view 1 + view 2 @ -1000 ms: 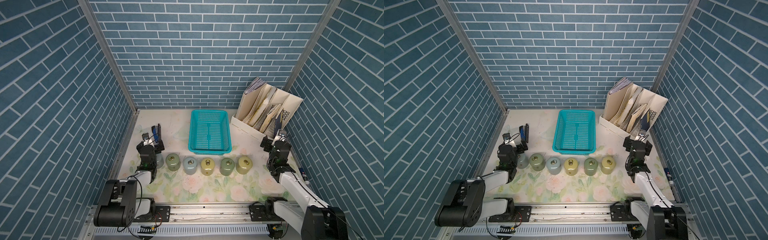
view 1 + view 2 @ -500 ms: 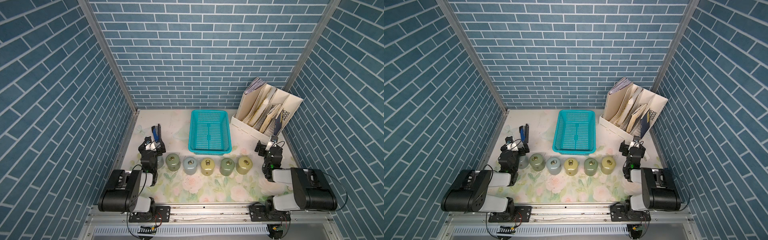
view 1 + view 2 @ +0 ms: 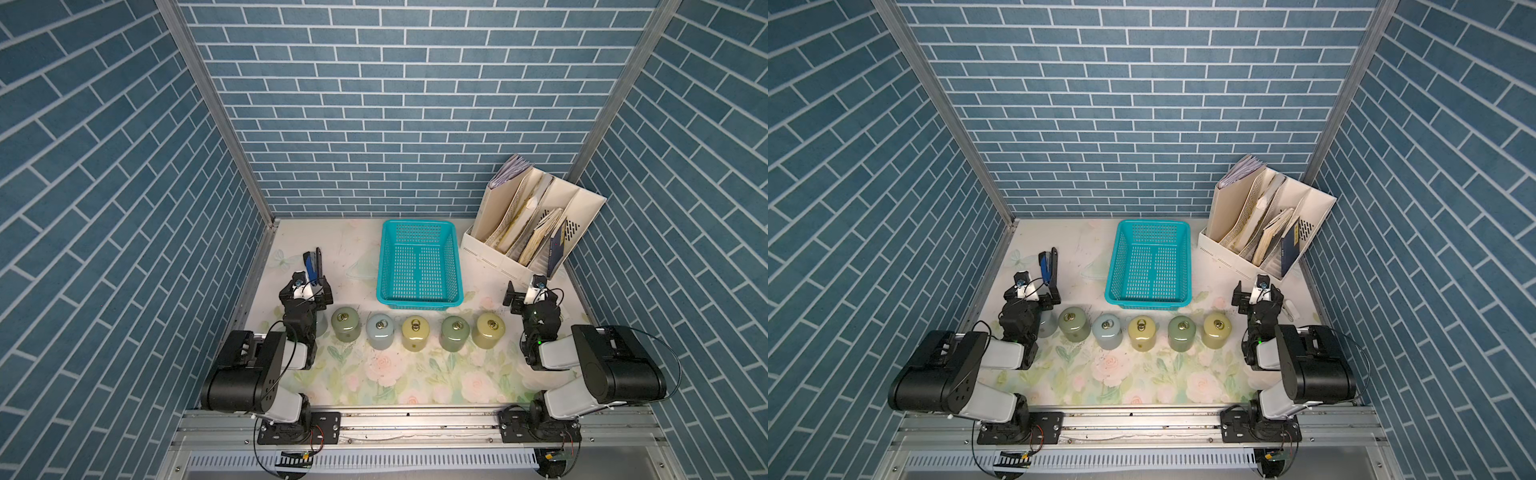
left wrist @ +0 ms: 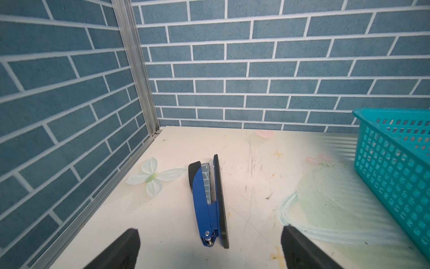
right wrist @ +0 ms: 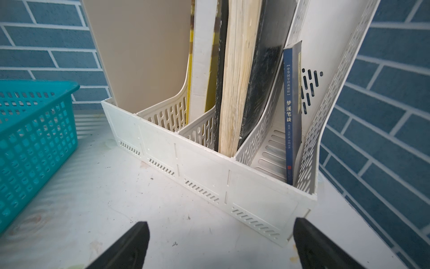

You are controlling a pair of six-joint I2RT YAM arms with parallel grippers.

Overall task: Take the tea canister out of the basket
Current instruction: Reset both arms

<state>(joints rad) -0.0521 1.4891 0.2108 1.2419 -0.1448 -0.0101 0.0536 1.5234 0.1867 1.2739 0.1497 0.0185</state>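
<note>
The basket sits on the table, open side up, with its long axis running 12 to 6 o'clock. The canisters stand upright in a row just at its 6 o'clock, outside it. Both arms are folded low at the row's 9 and 3 o'clock ends, pointing to 12. The left gripper has its jaws spread wide and empty before a stapler. The right gripper, equally spread and empty, faces a file holder. Only the top views show the canisters. The end canister is half hidden behind the left arm.
</note>
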